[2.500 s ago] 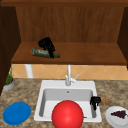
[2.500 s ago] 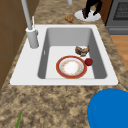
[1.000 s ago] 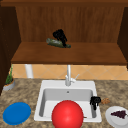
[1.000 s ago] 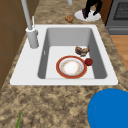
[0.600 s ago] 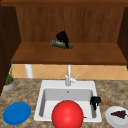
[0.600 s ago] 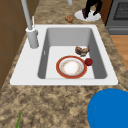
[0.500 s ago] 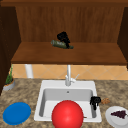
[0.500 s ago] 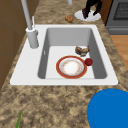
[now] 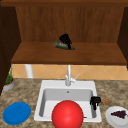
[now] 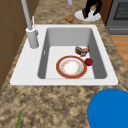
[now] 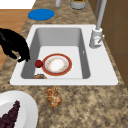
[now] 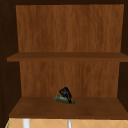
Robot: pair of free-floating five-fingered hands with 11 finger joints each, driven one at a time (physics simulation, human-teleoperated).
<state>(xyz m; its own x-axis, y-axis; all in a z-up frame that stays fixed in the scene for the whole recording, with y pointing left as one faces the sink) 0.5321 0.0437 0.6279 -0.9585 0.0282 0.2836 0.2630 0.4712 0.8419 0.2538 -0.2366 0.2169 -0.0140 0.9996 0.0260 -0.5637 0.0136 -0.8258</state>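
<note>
A dark green bottle [image 9: 62,45] lies on its side on the lower cabinet shelf [image 9: 37,53], a little left of its middle. My left hand [image 9: 65,39] sits on top of it with its fingers curled round it; the upper view has the same hand [image 12: 65,92] over the bottle [image 12: 63,99]. My right hand [image 9: 95,101] hangs in the air at the sink's right rim, its fingers relaxed and drooping, holding nothing. In the right side view this hand [image 11: 13,46] hovers at the sink's left rim, about midway along it, left of a small red fruit [image 11: 38,63].
The white sink [image 10: 62,80] holds a red-rimmed plate [image 10: 71,67], the red fruit [image 10: 88,61] and a brown piece of food [image 10: 82,50]. A pastry [image 11: 53,97] and a white plate with grapes [image 11: 25,107] lie right of the sink. A blue plate [image 9: 16,113] lies left. A faucet [image 9: 68,75] stands behind.
My left hand has carried the green bottle rightward along the shelf since the earliest frame; over the last half second it has hardly shifted. The right hand has stayed still.
</note>
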